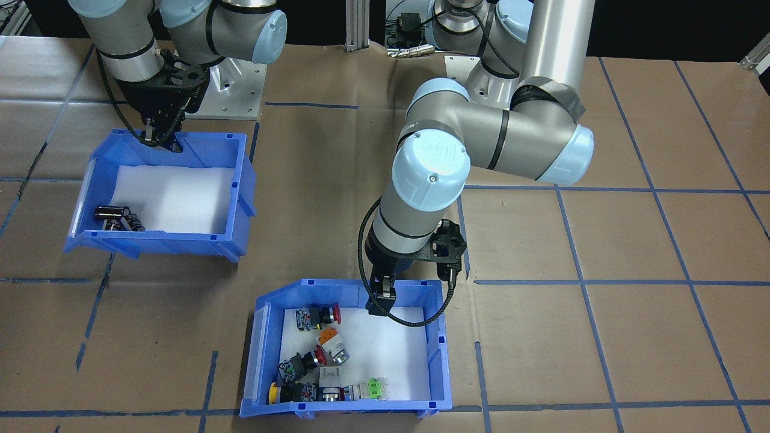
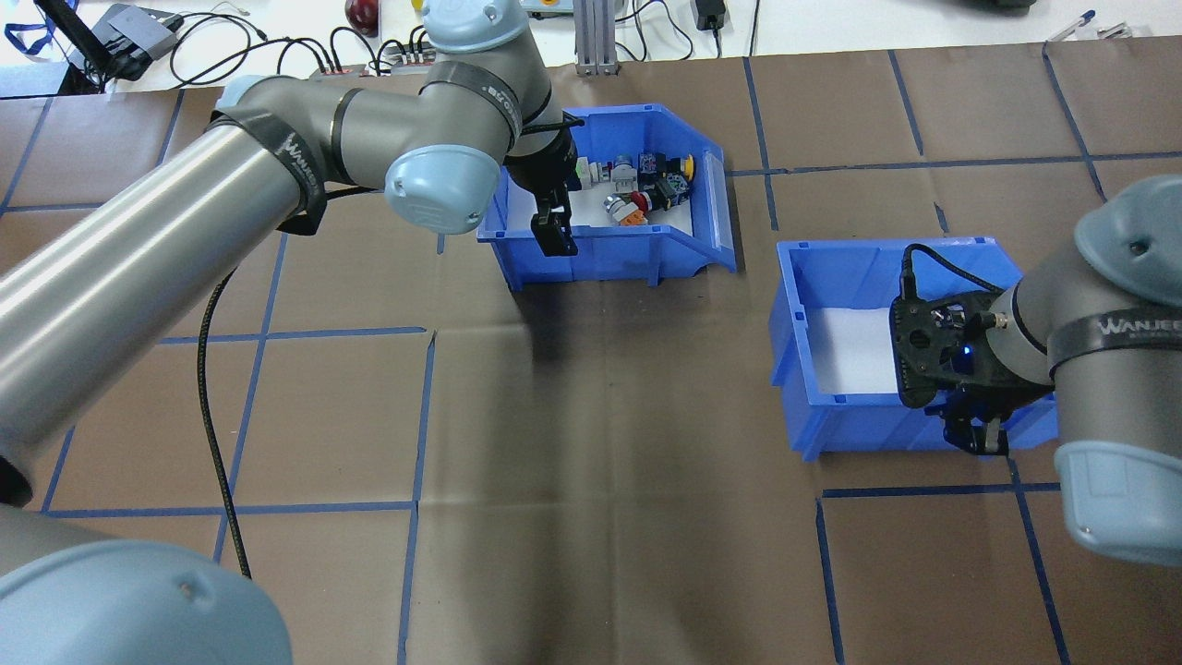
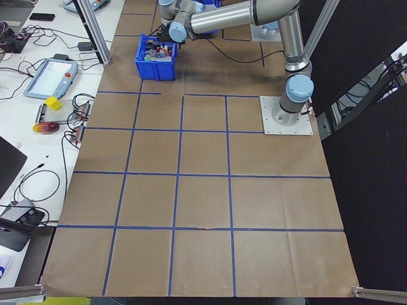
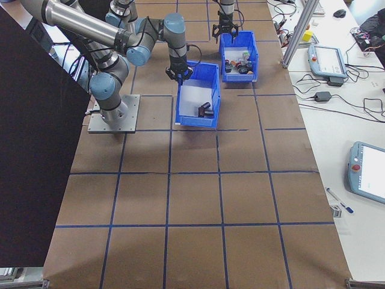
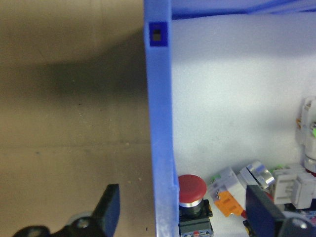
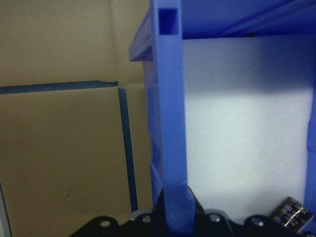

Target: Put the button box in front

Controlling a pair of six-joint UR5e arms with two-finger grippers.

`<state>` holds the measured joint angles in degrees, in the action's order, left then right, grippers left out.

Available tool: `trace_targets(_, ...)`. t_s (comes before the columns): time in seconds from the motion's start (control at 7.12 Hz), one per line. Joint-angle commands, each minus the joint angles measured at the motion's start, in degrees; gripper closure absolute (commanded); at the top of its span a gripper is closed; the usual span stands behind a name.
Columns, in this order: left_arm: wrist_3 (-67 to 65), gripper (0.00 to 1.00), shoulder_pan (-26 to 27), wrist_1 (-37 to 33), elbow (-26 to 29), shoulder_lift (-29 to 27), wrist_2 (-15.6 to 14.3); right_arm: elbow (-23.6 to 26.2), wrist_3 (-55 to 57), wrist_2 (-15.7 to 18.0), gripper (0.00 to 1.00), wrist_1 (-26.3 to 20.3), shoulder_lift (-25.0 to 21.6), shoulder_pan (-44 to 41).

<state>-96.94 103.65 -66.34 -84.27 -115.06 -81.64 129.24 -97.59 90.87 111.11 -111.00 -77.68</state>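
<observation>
The button box [image 1: 440, 355] is a blue bin with a white foam floor and several red, yellow, orange and green push-buttons [image 1: 313, 355]. It sits near the table's operator-side edge. My left gripper [image 1: 381, 302] hangs over its robot-side wall [image 2: 600, 259], open. In the left wrist view the fingers [image 5: 109, 206] straddle that wall [image 5: 160, 123], one outside and one inside, apart from it. My right gripper [image 2: 979, 434] is shut on the near wall [image 6: 170, 98] of the other blue bin [image 1: 240, 180].
The other bin holds a few dark cylinders [image 1: 114, 215] on white foam and stands closer to the robot, beside the button box [image 4: 240, 60]. Brown paper with blue tape lines covers the table. Cables and devices lie beyond the far edge [image 2: 138, 37].
</observation>
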Motion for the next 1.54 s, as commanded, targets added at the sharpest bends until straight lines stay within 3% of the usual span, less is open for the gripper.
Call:
trace_targets(0.0, 23.77, 0.04, -4.93, -13.05, 0.16, 9.1, -3.32, 4.52, 2.84, -1.99, 0.92, -0.81, -4.91, -1.24)
trace_targets(0.14, 39.22, 0.02, -5.82, -16.85, 0.07, 13.85, -8.4, 5.4, 4.84, -2.01, 0.91, -0.72, -5.71, -3.42)
trace_targets(0.28, 49.12, 0.02, -6.7, -22.98, -0.1, 18.6, -8.88, 5.5, 8.78, -2.01, 0.91, -0.03, -5.72, -7.27)
trace_targets(0.56, 72.65, 0.01, -7.51, -27.5, -1.94, 25.81, -8.01, 5.5, 14.59, -1.92, 0.91, 1.2, -5.29, -14.4)
trace_targets(0.84, 87.89, 0.01, -7.85, -33.67, -4.74, 29.79, -8.01, 5.33, 17.41, -1.92, 0.9, 4.54, -4.58, -18.81)
trace_targets(1.12, 94.22, 0.01, -7.94, -32.98, -9.75, 33.47, -8.18, 4.71, 21.01, -1.22, 0.9, 7.08, -2.48, -22.76)
trace_targets(1.4, 95.01, 0.01, -8.56, -32.97, -11.09, 35.6, -8.01, -0.18, 27.32, 1.05, 0.9, 7.1, 3.3, -29.42)
